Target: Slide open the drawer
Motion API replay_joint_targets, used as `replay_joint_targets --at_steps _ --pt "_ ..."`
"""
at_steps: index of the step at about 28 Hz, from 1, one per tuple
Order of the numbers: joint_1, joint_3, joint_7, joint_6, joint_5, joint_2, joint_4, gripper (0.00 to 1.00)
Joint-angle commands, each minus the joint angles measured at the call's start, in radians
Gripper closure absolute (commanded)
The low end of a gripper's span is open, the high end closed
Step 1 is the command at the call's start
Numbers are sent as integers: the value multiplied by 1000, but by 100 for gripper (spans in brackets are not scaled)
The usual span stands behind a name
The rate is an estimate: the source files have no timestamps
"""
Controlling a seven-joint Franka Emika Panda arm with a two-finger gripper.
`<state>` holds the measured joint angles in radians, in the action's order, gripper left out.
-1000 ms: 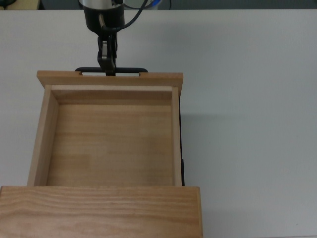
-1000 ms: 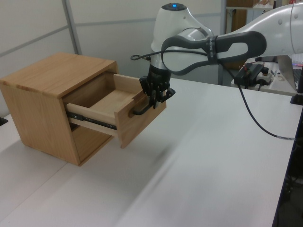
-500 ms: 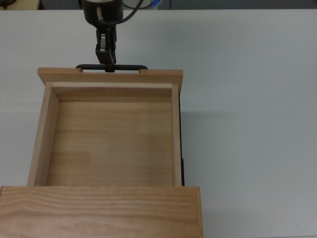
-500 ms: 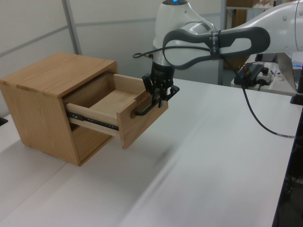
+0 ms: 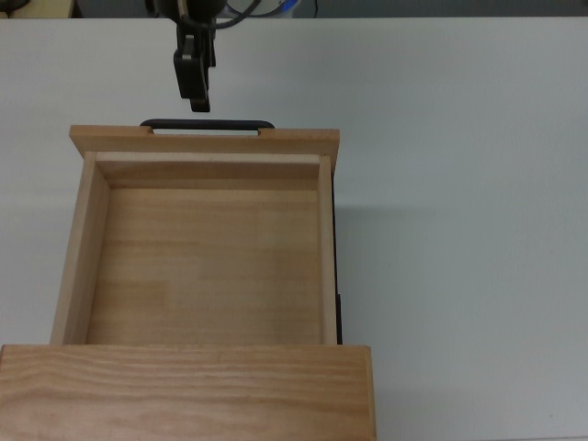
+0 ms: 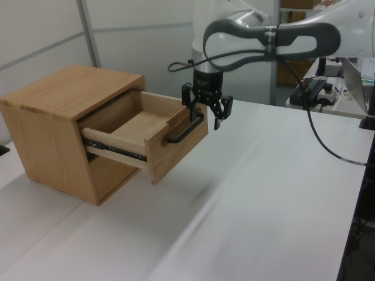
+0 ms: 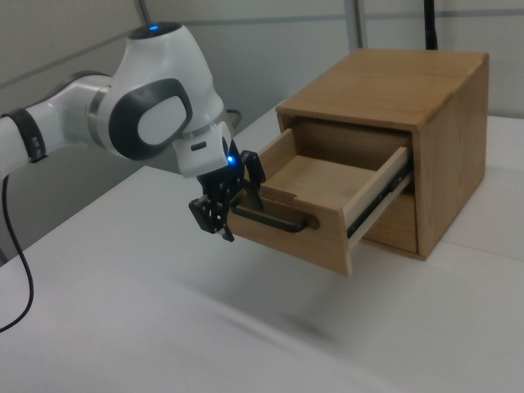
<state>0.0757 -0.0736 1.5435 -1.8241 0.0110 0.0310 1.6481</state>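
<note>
My gripper point(image 6: 206, 111) has let go: the fingers stand apart and empty, lifted clear of the black bar handle point(image 6: 185, 130) they were clamped on a second ago. In the top view the gripper point(image 5: 194, 78) now sits above the handle point(image 5: 207, 124) with bare table between them, where half a second ago it was right at the bar. In the right view it point(image 7: 221, 205) hangs just off the handle's point(image 7: 274, 220) far end, not touching.

The drawer point(image 5: 204, 241) stands pulled well out of the cabinet point(image 6: 50, 126), its light wood floor open to the top view and its side rail showing in the left view. Its front panel has not moved since I released it, so it holds its place without me.

I judge the sliding done: the drawer point(image 7: 327, 201) is open, and what remains is only to back my arm away without brushing the bar.
</note>
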Motion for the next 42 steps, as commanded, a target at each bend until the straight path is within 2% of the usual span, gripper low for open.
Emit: replay_joint_targets --at_steps 1,5,19,23,29,34,42 --pt "1 5 -104 87 -16 -34 -10 0" --pt "0 -3 -258 161 -16 -40 -13 0" --pt "-13 -6 -846 201 -19 -36 -10 0" --pt "-13 -6 -950 206 -19 -36 -10 0" --pt "-13 -6 -1267 239 -10 -36 -10 0" --pt "-10 -5 -1433 266 0 -36 -10 0" --pt "-10 -5 -1527 266 12 -33 -10 0"
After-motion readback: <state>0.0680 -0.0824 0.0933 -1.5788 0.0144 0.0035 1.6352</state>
